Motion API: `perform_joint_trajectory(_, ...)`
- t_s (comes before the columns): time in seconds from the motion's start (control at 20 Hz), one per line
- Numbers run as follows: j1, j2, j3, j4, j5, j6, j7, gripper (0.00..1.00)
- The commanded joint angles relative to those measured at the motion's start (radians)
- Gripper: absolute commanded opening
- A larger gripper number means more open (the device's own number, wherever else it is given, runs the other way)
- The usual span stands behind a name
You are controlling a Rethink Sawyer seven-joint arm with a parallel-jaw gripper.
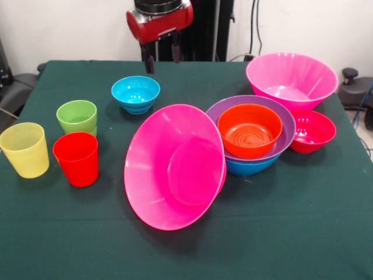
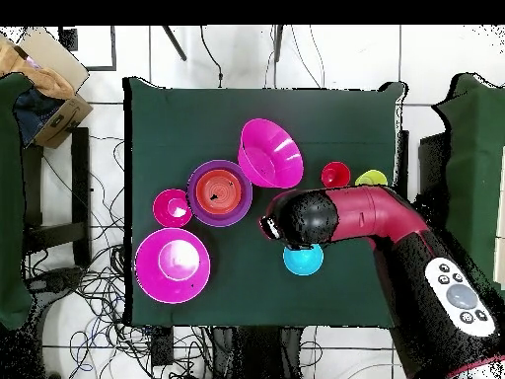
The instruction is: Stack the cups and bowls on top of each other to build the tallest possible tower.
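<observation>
Front view had the big pink bowl (image 1: 175, 167) nearest the camera, tipped on its side with its mouth turned toward the lens and its upper rim leaning against the pile of bowls just beside it. At the picture's left stood the three cups close together on the green table (image 1: 291, 233), all upright: the yellow cup (image 1: 24, 150) at the outside, the red cup (image 1: 76, 158) next to it, and the light green cup (image 1: 77, 116) just behind them. Further back sat the tower (image 1: 250, 137), made of the blue bowl (image 1: 247, 167) at the bottom, the purple bowl (image 1: 285, 125) nested in it and the orange bowl (image 1: 249, 130) on top. The crimson bowl (image 1: 313, 131) touched the purple rim on the outer side, and the second large pink bowl (image 1: 291, 80) stood upright behind it. The cyan bowl (image 1: 136, 94) sat alone near the far edge. Above it hung the gripper (image 1: 163, 57), its two dark fingers parted and holding nothing, clear of the table.
</observation>
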Motion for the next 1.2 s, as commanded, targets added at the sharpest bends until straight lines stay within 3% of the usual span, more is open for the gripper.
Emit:
perform_joint_trajectory(0.05,0.03,0.03,0.066,0.016,0.027,-0.089,-0.001,1.0)
perform_joint_trajectory(0.15,0.054,0.076,0.062,-0.023,0.021,-0.25,0.087,1.0)
perform_joint_trajectory(0.3,0.063,0.114,0.077,-0.046,0.026,-0.343,0.096,1.0)
perform_joint_trajectory(0.5,0.04,0.14,0.128,-0.044,0.049,-0.392,0.056,1.0)
perform_joint_trajectory(0.75,0.084,0.162,0.088,-0.081,0.05,-0.416,0.078,1.0)
perform_joint_trajectory(1.2,0.061,0.213,0.071,-0.094,0.016,-0.421,0.018,1.0)
